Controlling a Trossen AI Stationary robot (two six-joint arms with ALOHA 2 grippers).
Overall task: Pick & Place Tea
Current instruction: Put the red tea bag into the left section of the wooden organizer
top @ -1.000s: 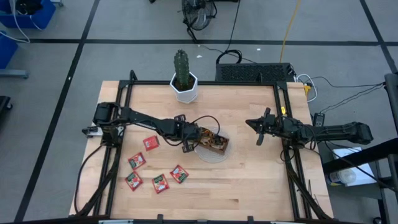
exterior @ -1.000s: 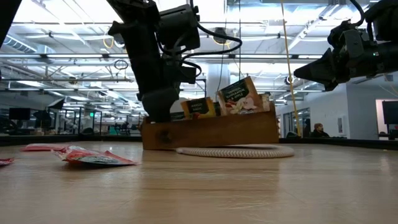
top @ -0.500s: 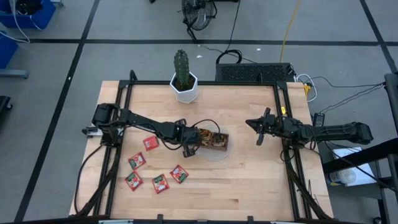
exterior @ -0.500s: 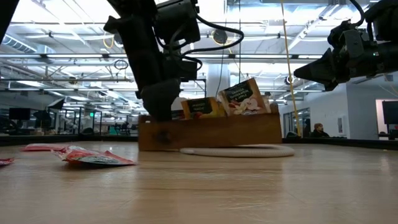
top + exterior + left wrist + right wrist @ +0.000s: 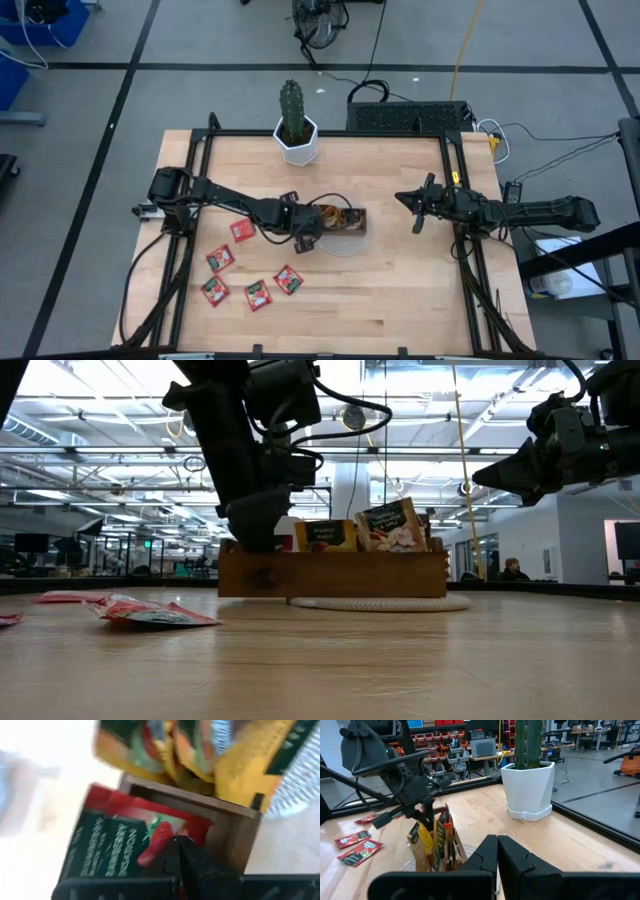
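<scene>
High view shows you five red sachets [image 5: 250, 270] left beside the tray [image 5: 335, 222]; left gripper [image 5: 303, 238] pinches one sachet [image 5: 145, 832] at the tray's end, right gripper [image 5: 415, 212] pressed together.

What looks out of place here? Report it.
Five red sachets lie scattered on the table beside the left arm, outside the wooden tray. The left gripper, shut on a red sachet, is at the tray's end. The right gripper waits aside.

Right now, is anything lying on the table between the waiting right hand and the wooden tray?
No. In the high view only bare tabletop lies between the right hand and the wooden tray.
</scene>
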